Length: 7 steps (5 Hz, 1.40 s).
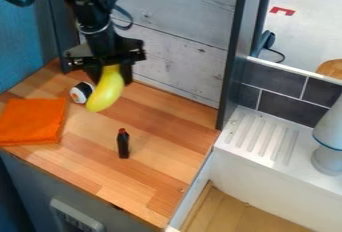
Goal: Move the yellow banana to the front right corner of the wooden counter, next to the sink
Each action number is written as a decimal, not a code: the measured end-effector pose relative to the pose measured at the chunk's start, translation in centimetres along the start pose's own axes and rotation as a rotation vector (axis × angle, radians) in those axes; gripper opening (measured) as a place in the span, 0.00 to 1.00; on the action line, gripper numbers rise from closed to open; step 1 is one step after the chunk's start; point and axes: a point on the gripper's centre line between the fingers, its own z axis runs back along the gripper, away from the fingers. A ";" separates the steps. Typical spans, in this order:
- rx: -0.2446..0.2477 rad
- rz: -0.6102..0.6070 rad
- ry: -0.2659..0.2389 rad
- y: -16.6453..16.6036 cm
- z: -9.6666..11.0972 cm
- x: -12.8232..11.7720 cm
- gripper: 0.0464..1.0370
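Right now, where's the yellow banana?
In the camera view, the yellow banana is left of the middle, held in the gripper over the wooden counter, and looks just right of the small black-and-white round thing.

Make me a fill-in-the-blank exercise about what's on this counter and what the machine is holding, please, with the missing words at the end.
1. The black gripper holds a curved, fruit-shaped thing whose colour is ____.
2. At the left of the picture lies a folded cloth coloured ____.
3. The small dark bottle has a cap coloured ____.
4. The counter beneath the cloth and the bottle has a surface that looks made of ____.

Missing words: yellow; orange; red; wood.
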 end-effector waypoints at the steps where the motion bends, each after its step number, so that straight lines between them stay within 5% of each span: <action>1: -0.036 -0.097 0.035 -3.6 0.1 -2.8 0.56; 3: -0.027 -0.222 0.088 -6.7 -2.7 -9.0 0.56; 5: 0.006 -0.286 0.072 -6.2 -8.7 -10.8 0.56; 6: 0.000 -0.299 0.032 -6.5 -9.4 -10.3 0.63; 7: 0.012 -0.282 0.037 -6.2 -9.3 -10.5 0.86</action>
